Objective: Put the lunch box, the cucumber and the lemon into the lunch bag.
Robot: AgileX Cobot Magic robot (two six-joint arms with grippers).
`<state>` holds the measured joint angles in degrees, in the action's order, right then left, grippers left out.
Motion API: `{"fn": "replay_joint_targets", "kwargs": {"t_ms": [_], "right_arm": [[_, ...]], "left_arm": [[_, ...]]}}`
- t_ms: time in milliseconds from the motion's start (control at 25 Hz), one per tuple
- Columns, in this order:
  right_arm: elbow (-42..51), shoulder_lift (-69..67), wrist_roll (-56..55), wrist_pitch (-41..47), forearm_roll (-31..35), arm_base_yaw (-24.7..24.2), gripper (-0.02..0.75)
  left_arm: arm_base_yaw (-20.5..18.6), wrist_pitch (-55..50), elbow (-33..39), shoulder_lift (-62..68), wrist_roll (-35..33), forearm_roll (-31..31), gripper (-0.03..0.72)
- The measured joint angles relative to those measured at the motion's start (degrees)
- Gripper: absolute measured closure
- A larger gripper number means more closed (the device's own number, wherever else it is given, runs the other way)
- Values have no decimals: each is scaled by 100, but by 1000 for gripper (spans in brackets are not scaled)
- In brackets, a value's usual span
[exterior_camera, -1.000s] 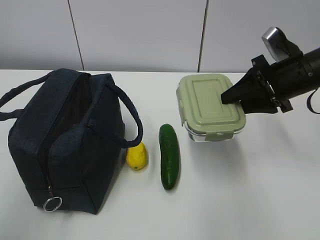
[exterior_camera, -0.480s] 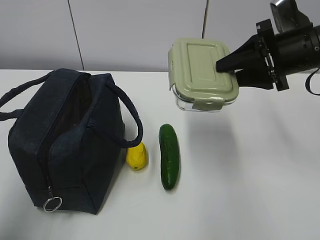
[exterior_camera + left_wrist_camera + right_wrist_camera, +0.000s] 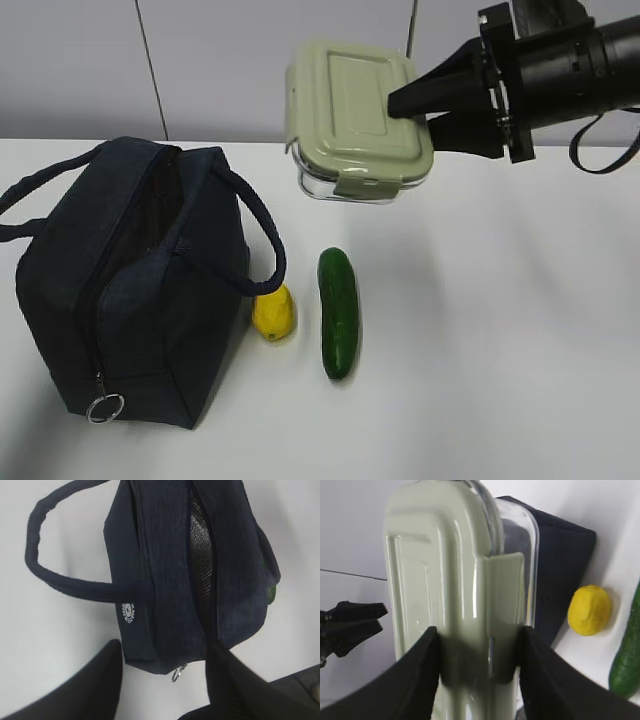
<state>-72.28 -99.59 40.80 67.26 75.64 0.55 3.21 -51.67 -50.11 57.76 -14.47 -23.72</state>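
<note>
Two fingers of right gripper (image 3: 479, 667) clamped on lunch box (image 3: 358, 117), raised over table (image 3: 500, 350); lemon (image 3: 273, 312), cucumber (image 3: 338, 312) below. Only left wrist view catches left gripper (image 3: 165, 680), spread above lunch bag (image 3: 195, 570).

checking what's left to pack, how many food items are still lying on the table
2: the lemon lies right beside the lunch bag, and the cucumber lies just right of it. The lunch box is held in the air.
</note>
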Motion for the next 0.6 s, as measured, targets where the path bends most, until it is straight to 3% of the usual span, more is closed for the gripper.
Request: {"fn": "replay_joint_targets", "kwargs": {"t_ms": [200, 600], "right_arm": [[-343, 0, 0, 0, 169, 404, 391], [-494, 0, 0, 0, 215, 759, 392]], "left_arm": [[0, -225, -677, 975, -23, -182, 289], [0, -336, -1330, 2416, -494, -334, 319]]}}
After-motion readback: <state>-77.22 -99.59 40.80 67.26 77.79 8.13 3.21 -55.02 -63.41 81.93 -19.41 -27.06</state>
